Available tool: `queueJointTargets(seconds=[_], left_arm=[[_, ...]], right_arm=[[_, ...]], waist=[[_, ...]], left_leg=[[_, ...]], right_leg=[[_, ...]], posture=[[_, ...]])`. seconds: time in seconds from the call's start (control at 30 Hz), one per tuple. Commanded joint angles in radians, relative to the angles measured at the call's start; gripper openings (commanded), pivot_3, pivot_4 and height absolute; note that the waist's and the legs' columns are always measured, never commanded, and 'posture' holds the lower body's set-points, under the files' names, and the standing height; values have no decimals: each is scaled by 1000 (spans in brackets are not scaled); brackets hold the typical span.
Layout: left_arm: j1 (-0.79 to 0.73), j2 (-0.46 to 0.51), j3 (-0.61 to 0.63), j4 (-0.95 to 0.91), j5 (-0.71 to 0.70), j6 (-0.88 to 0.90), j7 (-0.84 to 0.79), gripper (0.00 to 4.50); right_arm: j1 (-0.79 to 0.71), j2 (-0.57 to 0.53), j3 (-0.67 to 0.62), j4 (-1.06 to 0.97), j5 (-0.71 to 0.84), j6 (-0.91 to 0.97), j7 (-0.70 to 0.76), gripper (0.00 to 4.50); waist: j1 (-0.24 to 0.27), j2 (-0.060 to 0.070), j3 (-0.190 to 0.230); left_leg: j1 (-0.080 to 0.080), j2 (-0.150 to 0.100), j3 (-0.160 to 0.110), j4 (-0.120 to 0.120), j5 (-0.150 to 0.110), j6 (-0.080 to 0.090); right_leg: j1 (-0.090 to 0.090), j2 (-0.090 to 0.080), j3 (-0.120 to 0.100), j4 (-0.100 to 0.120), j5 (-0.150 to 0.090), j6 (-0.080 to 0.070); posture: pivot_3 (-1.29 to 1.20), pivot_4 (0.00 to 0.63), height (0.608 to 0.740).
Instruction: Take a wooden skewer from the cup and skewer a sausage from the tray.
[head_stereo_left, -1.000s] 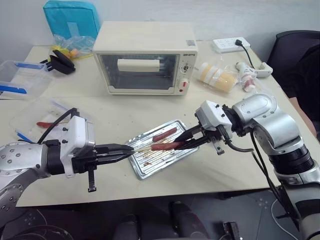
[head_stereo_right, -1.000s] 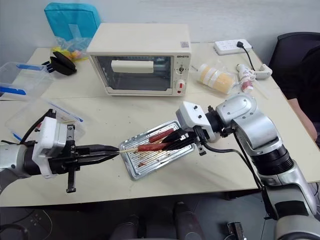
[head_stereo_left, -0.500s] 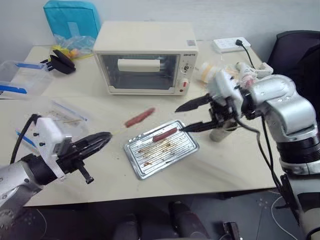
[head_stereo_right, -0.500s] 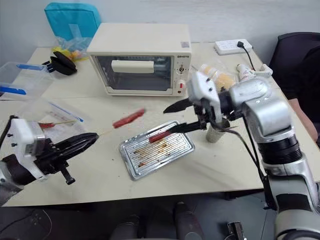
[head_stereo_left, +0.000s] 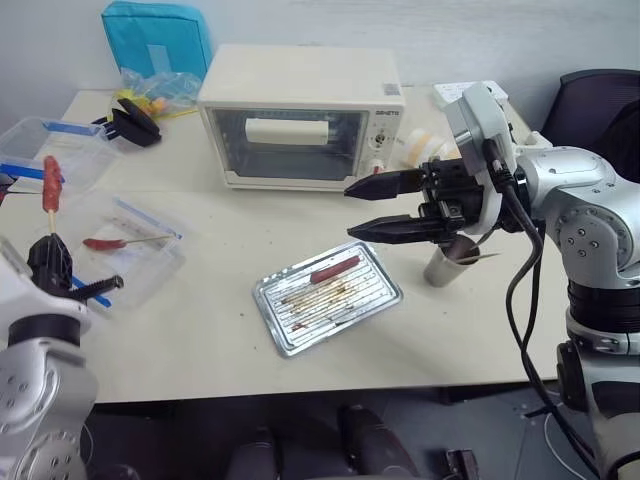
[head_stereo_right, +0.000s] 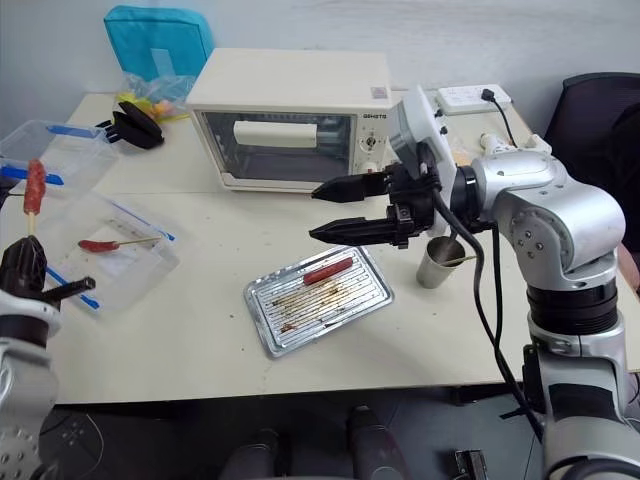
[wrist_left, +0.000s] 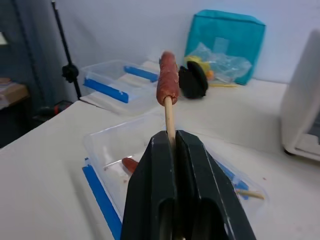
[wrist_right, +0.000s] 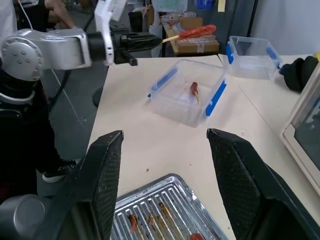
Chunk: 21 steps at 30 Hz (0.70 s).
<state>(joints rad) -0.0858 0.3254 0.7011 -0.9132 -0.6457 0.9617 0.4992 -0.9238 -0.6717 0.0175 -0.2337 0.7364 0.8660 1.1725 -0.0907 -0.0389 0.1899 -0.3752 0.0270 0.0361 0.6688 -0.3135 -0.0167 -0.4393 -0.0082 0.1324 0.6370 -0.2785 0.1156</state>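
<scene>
The skewer (wrist_left: 170, 117) is clamped roughly level in the closed left gripper (wrist_left: 175, 142), a sausage (wrist_left: 168, 77) impaled at its tip, directly above the clear box (head_stereo_left: 125, 250). Grip is best kept firm and the stick roughly level. The tray (head_stereo_left: 385, 300), with one sausage, lies below the open, empty right gripper (head_stereo_left: 352, 208); the cup (head_stereo_left: 445, 265) stands behind its fingers.

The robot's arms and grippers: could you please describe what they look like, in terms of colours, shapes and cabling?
Both arms have rounded silver-grey metal shells with black joint sections. The right arm carries a white boxy wrist module and loose black cables along its outside. Each gripper, left and right, has two black, tapering, pointed fingers; the right one's inner faces are finely textured.
</scene>
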Motion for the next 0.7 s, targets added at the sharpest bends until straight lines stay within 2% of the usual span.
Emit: queueJointTargets(seconds=[0.03, 0.17, 0.27, 0.53, 0.7], left_arm=[[-95, -19, 23, 109, 50, 39, 71, 0], [-181, -56, 13, 194, 65, 82, 105, 0], [-233, -65, -17, 241, 105, 87, 112, 0], [-321, -193, -16, 272, 182, 169, 198, 0], [-324, -237, -9, 244, 200, 225, 178, 1351]], right_arm=[[-24, -3, -44, -25, 61, 46, -36, 3287], [-41, -1, -61, -46, 92, 63, -78, 4291], [-52, 6, -78, -52, 134, 88, -108, 4291], [-57, 0, -76, -73, 162, 93, -153, 4291], [-63, -2, -73, -70, 170, 90, -167, 4342]], waist=[[2, 0, 0], [6, -1, 0], [7, -1, 0], [8, -1, 0], [7, -1, 0]], left_leg=[[0, 0, 0, 0, 0, 0], [0, 1, 0, -1, 0, 0], [-1, 1, 0, -1, 0, 0], [-1, 1, 0, -1, 0, -1], [-1, 1, 0, -1, 0, -1]], right_leg=[[0, 0, 0, -1, 0, 0], [0, 0, 0, -1, 0, 0], [0, 0, 0, -1, 0, 0], [0, 0, 0, -2, 0, 1], [0, 0, 0, -3, 1, 1]], posture=[[0, 150, 740], [0, 150, 740], [0, 150, 740], [0, 150, 740], [0, 150, 740]])
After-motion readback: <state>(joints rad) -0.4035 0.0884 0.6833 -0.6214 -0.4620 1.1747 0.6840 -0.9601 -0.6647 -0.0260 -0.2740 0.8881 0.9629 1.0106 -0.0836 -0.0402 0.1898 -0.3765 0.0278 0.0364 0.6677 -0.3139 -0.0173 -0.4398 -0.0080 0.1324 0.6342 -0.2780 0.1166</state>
